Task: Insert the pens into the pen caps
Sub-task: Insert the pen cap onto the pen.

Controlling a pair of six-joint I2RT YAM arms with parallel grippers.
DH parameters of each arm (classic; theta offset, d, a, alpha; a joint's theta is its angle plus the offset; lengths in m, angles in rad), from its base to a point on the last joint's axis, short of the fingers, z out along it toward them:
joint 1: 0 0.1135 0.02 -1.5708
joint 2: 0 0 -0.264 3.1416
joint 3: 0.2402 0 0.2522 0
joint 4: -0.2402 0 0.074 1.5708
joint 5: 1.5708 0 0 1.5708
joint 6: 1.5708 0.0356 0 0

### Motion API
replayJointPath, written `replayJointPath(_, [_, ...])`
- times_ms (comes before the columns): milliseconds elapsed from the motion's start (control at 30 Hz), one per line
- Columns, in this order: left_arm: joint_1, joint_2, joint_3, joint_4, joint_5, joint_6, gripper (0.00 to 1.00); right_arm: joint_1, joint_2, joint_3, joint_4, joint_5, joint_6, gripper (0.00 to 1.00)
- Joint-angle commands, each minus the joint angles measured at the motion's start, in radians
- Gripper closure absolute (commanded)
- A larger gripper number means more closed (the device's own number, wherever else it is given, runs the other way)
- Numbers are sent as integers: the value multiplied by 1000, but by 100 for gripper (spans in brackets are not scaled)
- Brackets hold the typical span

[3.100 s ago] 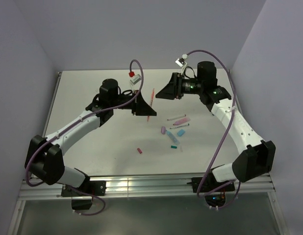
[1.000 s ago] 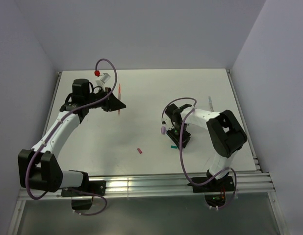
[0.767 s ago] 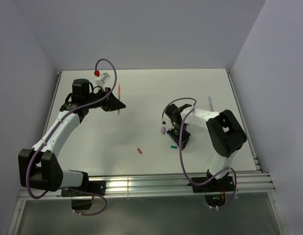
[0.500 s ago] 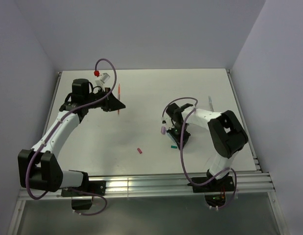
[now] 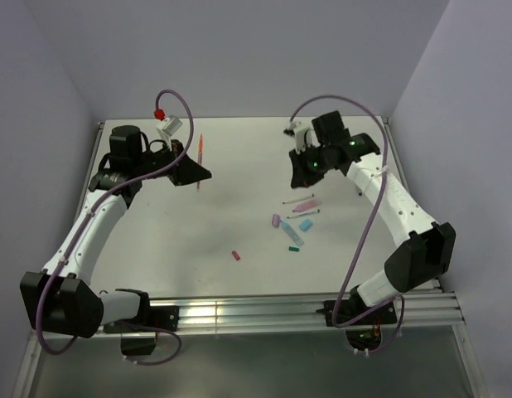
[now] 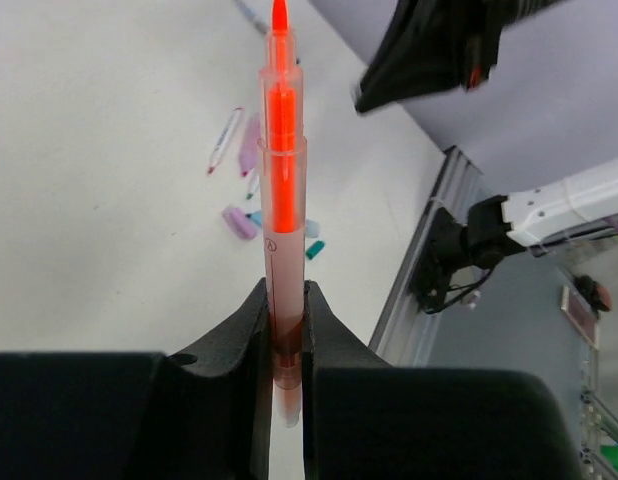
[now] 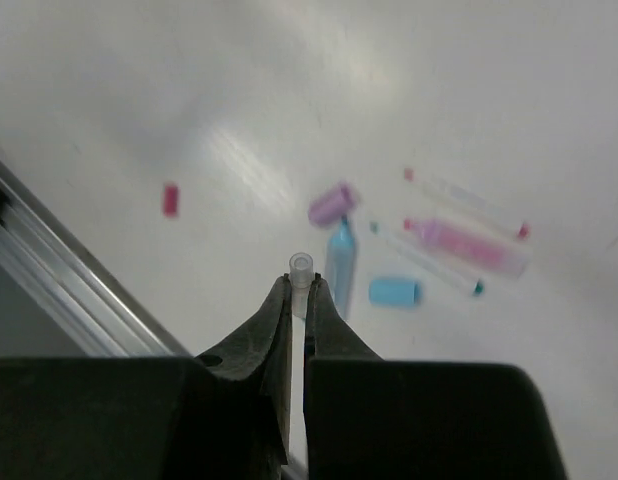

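The right gripper (image 7: 299, 290) has come up off the table (image 5: 156, 240) and swung to about 2 o'clock, its fingers pinching a pale cap (image 7: 301, 264) that pokes just past the tips. Half a second ago it was down among the loose pieces. Across at 10 o'clock, the left gripper (image 6: 282, 300) stays clenched on the lower barrel of the orange pen (image 6: 280, 190), bare nib pointing away from the fingers. With pen and cap each in hand but well apart, the pairing looks ready to begin, once the cap's mouth is turned toward the nib. Left near 4 o'clock are a lilac cap (image 5: 275, 220), a light blue cap (image 5: 306, 225), a pink pen (image 5: 304, 204) and a blue pen (image 5: 293, 238) — a red cap (image 5: 236, 255) lies alone at 6 o'clock. Nothing stands between the grippers — only the arms' purple cables arc above
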Motion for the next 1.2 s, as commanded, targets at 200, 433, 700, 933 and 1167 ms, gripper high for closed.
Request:
replayJointPath(200, [-68, -16, -64, 305, 206, -159, 100, -62, 94, 372, 319, -410, 317, 100])
replayJointPath(433, [-230, 43, -58, 448, 157, -276, 100, -39, 111, 303, 669, -555, 625, 100])
replayJointPath(700, [-303, 80, -47, 537, 166, -371, 100, -33, 71, 113, 1135, -683, 990, 100])
replayJointPath(933, [-304, 80, -10, 434, 160, -322, 100, -22, 1, 27, 1260, -699, 1073, 100])
replayJointPath(1167, [-304, 70, -4, 399, 144, -297, 100, -16, -28, -15, 1329, -716, 1124, 100])
